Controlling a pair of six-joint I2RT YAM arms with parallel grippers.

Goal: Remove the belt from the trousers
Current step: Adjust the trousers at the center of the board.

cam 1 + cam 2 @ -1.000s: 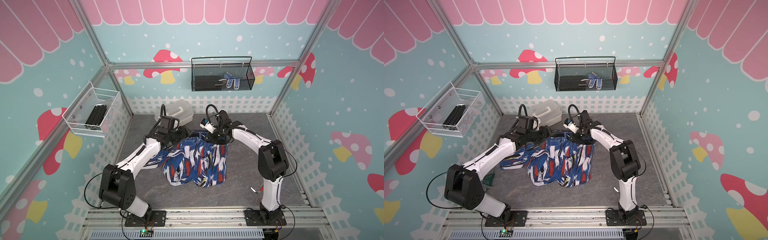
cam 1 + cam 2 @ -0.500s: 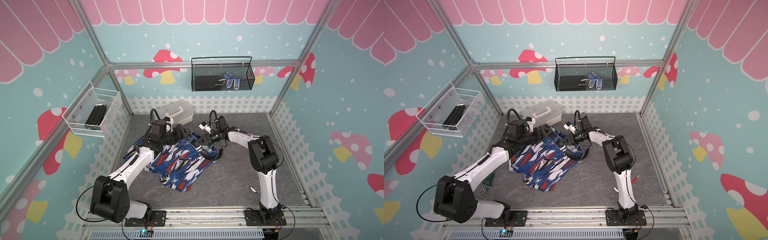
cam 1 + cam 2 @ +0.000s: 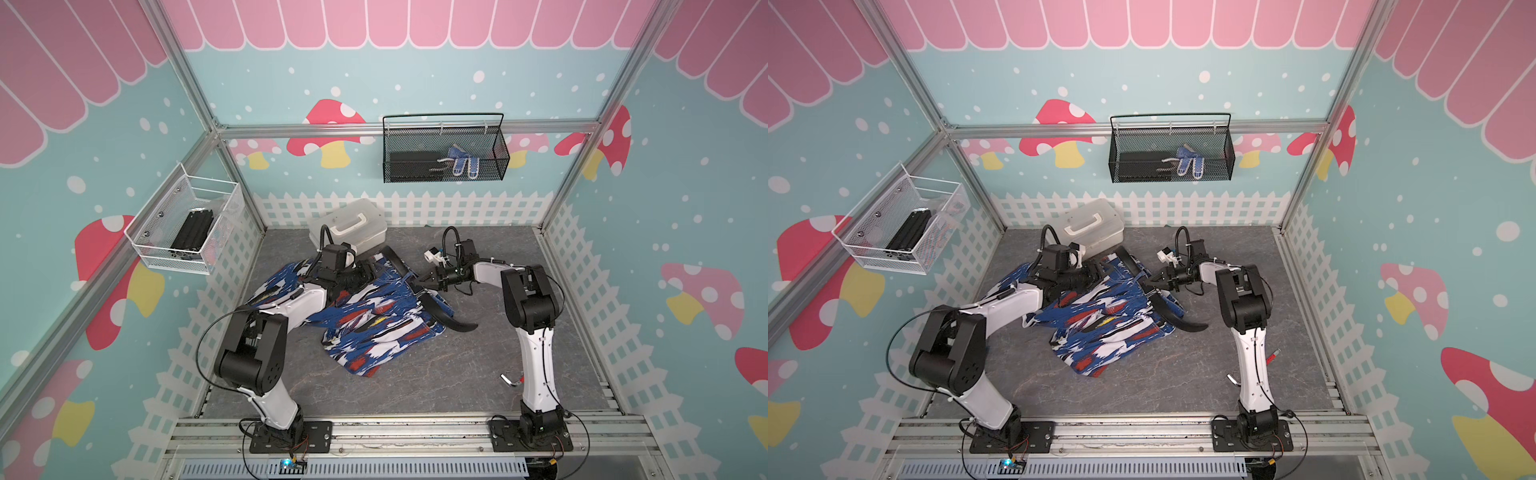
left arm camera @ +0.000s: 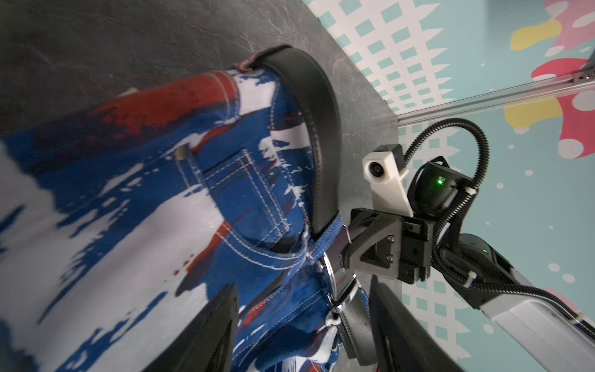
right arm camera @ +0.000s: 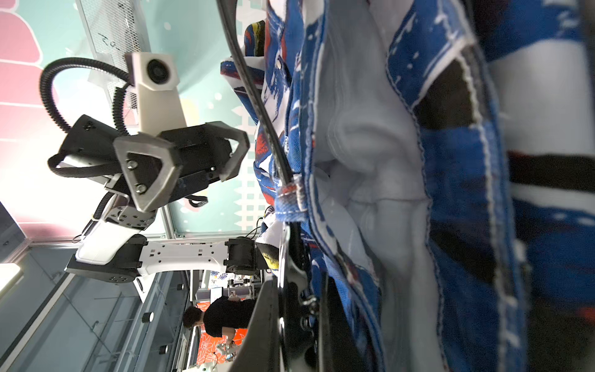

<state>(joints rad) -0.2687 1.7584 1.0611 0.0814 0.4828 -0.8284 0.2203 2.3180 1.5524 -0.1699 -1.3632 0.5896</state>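
Black and glossy, the belt [image 3: 451,322] runs through the waistband loops of the trousers [image 3: 374,328], which lie crumpled mid-floor. Its loose tail curls onto the grey floor [image 3: 415,386] just beside them. The right gripper [image 3: 417,284] is clenched on the belt by the metal buckle. The left gripper [image 3: 370,272] hovers over the waistband with its fingers [image 4: 215,331] apart, straddling cloth and strap without pinching either. A pull now would likely drag the unpinned trousers along or snag the buckle in a loop. The right forearm reaches inward, low and level; the left arm stretches forward across the cloth.
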